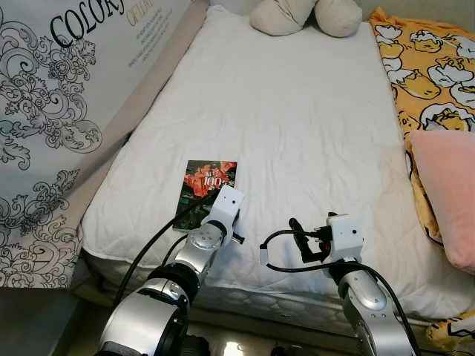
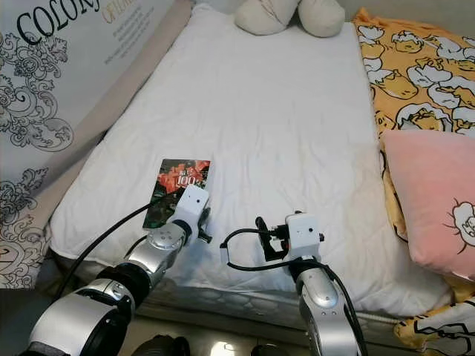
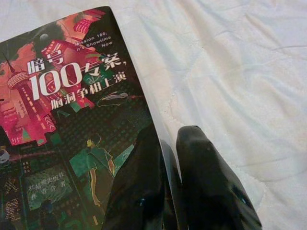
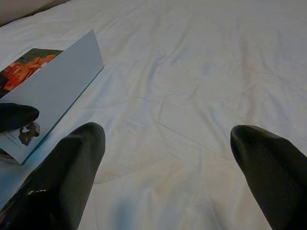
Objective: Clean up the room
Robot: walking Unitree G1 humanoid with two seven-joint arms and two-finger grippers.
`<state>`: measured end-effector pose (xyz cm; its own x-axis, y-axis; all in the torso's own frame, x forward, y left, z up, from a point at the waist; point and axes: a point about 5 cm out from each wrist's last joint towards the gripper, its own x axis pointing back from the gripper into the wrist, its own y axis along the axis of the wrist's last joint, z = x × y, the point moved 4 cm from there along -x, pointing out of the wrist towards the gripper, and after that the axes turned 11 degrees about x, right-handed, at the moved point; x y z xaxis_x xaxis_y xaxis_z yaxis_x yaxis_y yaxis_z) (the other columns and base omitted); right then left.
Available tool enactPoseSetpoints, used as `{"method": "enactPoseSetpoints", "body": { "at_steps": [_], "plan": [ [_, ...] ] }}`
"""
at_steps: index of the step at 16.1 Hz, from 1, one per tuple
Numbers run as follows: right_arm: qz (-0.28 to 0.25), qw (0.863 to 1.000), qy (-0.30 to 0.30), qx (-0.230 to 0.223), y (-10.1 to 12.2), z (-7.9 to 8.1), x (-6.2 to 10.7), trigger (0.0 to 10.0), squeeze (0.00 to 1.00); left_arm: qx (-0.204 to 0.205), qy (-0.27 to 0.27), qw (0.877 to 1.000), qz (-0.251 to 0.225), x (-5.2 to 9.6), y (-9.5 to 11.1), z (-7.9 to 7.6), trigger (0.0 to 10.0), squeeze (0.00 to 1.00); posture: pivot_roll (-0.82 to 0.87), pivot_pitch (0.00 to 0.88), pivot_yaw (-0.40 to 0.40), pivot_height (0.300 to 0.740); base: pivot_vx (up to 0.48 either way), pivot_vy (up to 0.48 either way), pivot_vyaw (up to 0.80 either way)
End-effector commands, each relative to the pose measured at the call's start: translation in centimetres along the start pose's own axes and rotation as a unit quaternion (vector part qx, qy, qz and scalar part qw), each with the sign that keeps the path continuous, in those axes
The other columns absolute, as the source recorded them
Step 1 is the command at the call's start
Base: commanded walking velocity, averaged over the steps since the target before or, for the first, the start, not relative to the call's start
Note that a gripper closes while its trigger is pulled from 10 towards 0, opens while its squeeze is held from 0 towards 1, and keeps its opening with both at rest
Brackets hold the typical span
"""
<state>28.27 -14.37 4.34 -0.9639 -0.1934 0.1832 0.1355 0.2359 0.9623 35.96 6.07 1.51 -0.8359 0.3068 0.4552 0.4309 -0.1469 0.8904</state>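
The book (image 1: 205,192) is tilted on the bed (image 1: 297,126), its right side lifted, near the bed's front left corner, its red-and-green cover (big white "100" on it) facing up. The left gripper (image 3: 165,153) is right there at the book's near right edge, its two fingers (image 3: 136,187) pressed together with that edge pinched between them. In the right wrist view the book's side is raised a little off the sheet. The right gripper (image 4: 168,143) hovers low over the bare sheet close to the bed's front edge, just to the right of the book, fingers spread wide apart and holding nothing. A pink pillow (image 2: 434,200) sits at the bed's right edge on a yellow blanket (image 1: 430,67).
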Motion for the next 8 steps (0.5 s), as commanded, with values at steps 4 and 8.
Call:
{"method": "enactPoseSetpoints", "body": {
  "at_steps": [4,8],
  "plan": [
    [0.011,1.0,0.001,0.001,-0.4,0.1,-0.2,10.0,0.0,0.0,-0.005,1.0,-0.015,-0.2,1.3,0.3,0.0,0.0,-0.07,0.074,0.003,0.74,0.0,0.0,0.0],
    [0.012,1.0,0.0,0.001,-0.5,0.2,-0.2,10.0,0.0,-0.016,-0.015,0.996,-0.082,-0.4,5.8,0.3,0.0,0.0,-0.07,0.071,0.004,0.74,0.0,0.0,0.0]
  ]
}}
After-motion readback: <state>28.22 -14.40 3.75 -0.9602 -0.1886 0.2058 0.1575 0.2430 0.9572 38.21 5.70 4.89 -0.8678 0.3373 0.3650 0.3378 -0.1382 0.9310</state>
